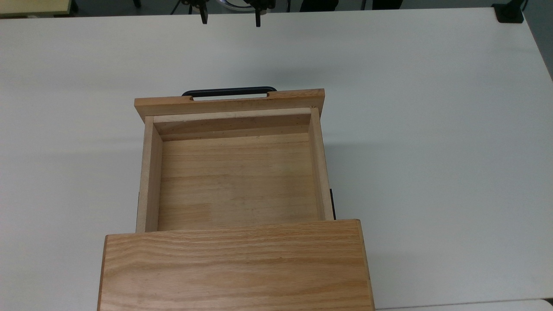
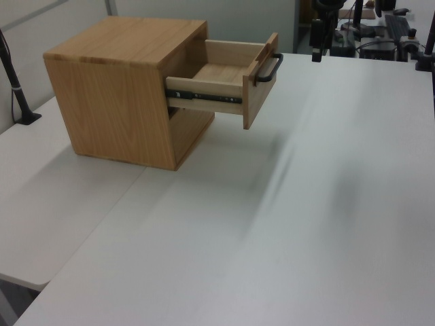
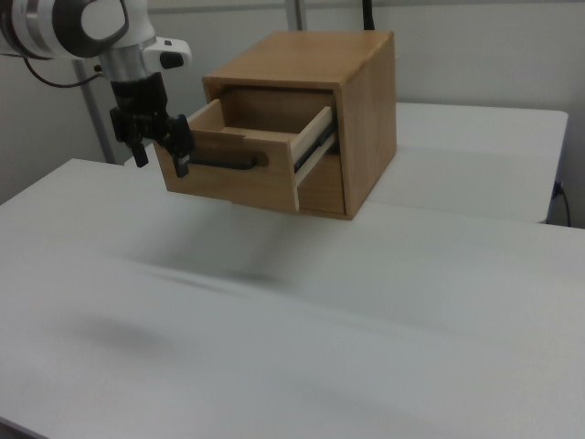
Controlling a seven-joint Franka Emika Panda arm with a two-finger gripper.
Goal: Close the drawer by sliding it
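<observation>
The drawer (image 1: 235, 172) stands pulled well out of the cabinet casing (image 1: 235, 268), occupying the centre of the top view. Its light-wood floor is bare, and its pale side walls run from the casing's edge toward the upper part of the frame. The reddish-brown front panel (image 1: 229, 103) lies across the drawer's far end, with the black bar handle (image 1: 229, 92) mounted on its outer face. In the left view the drawer (image 2: 228, 75) projects from the upper part of the casing (image 2: 122, 88) toward the left view's right, with a black slide rail (image 2: 207, 96) exposed along its side. In the right view the drawer (image 3: 247, 151) extends toward the right view's left, handle (image 3: 228, 162) facing outward.

The casing is raised clear of a white tabletop (image 1: 432, 129).

The claw (image 1: 230, 17) is at the top edge of the top view, above the handle in the frame and well apart from it. Its two dark fingers (image 1: 203, 16) stand spread with a clear gap between them and grip nothing: released. In the right view the claw (image 3: 157, 151) hangs from the white arm (image 3: 91, 27) at the upper left of the frame, just in front of the drawer's front panel; contact with the panel or handle cannot be determined from this angle. In the left view a dark finger (image 2: 316, 41) shows at the upper right, apart from the handle (image 2: 270, 69).
</observation>
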